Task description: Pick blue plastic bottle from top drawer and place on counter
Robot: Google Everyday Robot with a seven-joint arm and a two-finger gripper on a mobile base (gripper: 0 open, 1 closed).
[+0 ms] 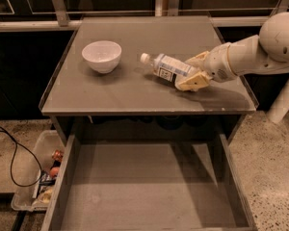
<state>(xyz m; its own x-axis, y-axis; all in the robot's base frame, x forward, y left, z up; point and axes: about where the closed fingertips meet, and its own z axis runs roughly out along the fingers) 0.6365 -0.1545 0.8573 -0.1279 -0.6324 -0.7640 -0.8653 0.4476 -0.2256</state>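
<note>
In the camera view, the bottle [169,68] is over the right half of the table [135,97]. It is on its side, with the white cap pointing left toward the white bowl [101,56], and there is a clear gap between the bowl and the bottle. The gripper [195,71] comes in from the right on the white arm [250,52]. It is letting go of the bottom end of the bottle, with one finger [198,59] behind it and the other in front. I cannot tell if the bottle rests on the table or hangs just above it.

The drawer [62,177] under the table is pulled out toward the camera and its grey floor is bare. On the ground at the left stands a pale bin [26,198] with small things inside.

I judge that the bottle is light, because it is small and of thin clear plastic. The wall is probably soft and bends under a strong squeeze, and the smooth label can slip between the fingers. The round body may also roll when the gripper lets it go on its side. A grip across the middle of the body, on the label, seems more balanced to me than a grip at the end. The cap end is narrow and stiff, but there is little surface there to hold.
</note>
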